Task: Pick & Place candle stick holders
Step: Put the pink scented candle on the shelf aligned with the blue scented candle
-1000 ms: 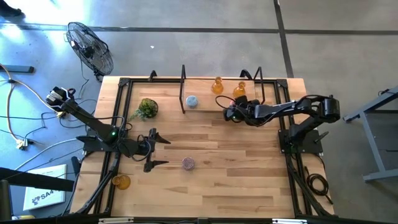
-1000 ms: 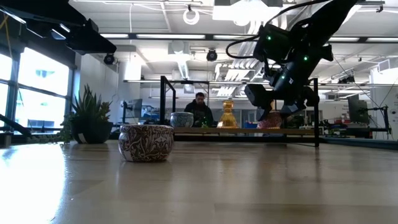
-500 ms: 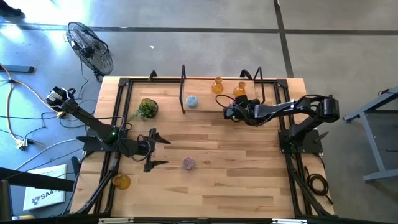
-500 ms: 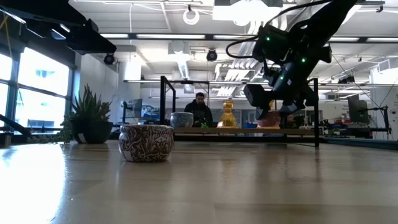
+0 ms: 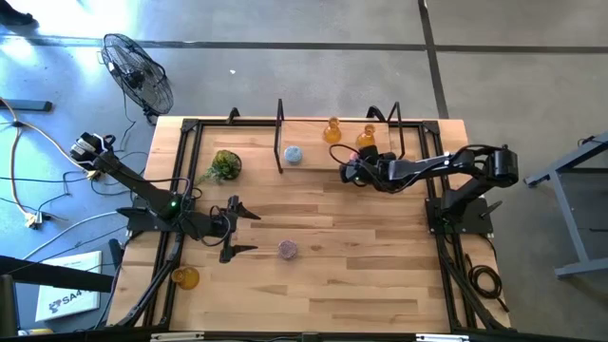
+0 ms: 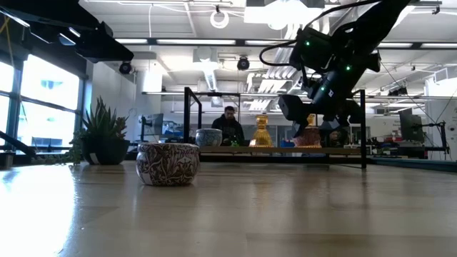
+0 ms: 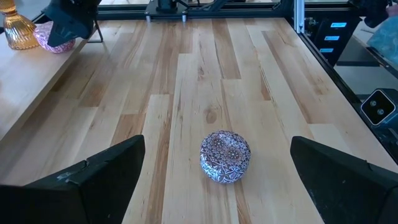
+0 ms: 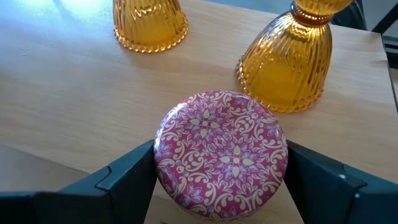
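Placing pink holder (image 8: 221, 152), clamped in right end effector (image 8: 221, 186): lower clear of amber holder (image 8: 286, 59) just ahead; left end effector (image 7: 217, 180) apart, idle

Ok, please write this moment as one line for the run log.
right gripper: around pink holder, beside two amber holders on rear shelf | left gripper: open, lilac holder ahead, untouched

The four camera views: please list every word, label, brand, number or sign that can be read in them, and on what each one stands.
"SA4...", partly legible: on the white printed sheet lying on the floor beside the table, high view. The rest of it is too small to read.
Pink patterned round candle holder, two amber ribbed glass holders: ornament only, no text.
Room screens, low view: too blurred to read.
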{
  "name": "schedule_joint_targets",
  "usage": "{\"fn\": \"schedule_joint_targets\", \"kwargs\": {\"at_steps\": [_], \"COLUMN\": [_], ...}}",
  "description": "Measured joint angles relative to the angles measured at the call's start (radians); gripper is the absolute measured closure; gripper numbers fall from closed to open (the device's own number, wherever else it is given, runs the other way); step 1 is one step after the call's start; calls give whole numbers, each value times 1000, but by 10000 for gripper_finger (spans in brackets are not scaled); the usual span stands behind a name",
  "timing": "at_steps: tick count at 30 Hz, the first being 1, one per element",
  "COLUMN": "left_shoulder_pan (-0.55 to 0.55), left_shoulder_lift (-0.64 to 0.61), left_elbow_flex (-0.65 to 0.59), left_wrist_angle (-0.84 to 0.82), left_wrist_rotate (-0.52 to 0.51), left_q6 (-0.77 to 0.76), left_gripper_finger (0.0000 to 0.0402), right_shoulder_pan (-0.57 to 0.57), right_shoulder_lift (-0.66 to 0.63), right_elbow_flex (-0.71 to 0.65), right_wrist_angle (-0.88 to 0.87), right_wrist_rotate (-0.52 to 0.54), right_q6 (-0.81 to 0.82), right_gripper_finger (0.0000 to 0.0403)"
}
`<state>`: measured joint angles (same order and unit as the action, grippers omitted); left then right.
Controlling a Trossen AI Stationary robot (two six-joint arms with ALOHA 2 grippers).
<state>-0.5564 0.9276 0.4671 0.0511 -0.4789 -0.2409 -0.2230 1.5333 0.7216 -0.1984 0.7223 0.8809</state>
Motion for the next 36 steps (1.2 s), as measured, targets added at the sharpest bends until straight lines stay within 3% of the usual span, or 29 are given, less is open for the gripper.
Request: {"fn": "schedule_joint_targets", "kwargs": {"at_steps": [21, 36], "left_shoulder_pan": [0, 0], "left_shoulder_lift": [0, 0], "left_elbow_flex": [0, 0], "left_wrist_angle": [0, 0], "left_wrist_rotate": [0, 0], "left_q6": [0, 0], "left_gripper_finger": [4, 4], "right_shoulder_pan": [1, -1], "right_shoulder_lift": [0, -2], "right_elbow_flex": [0, 0], "right_wrist_angle": [0, -85], "right_wrist_rotate": [-22, 39], "right_q6": [9, 63], "right_gripper_finger": [95, 95]}}
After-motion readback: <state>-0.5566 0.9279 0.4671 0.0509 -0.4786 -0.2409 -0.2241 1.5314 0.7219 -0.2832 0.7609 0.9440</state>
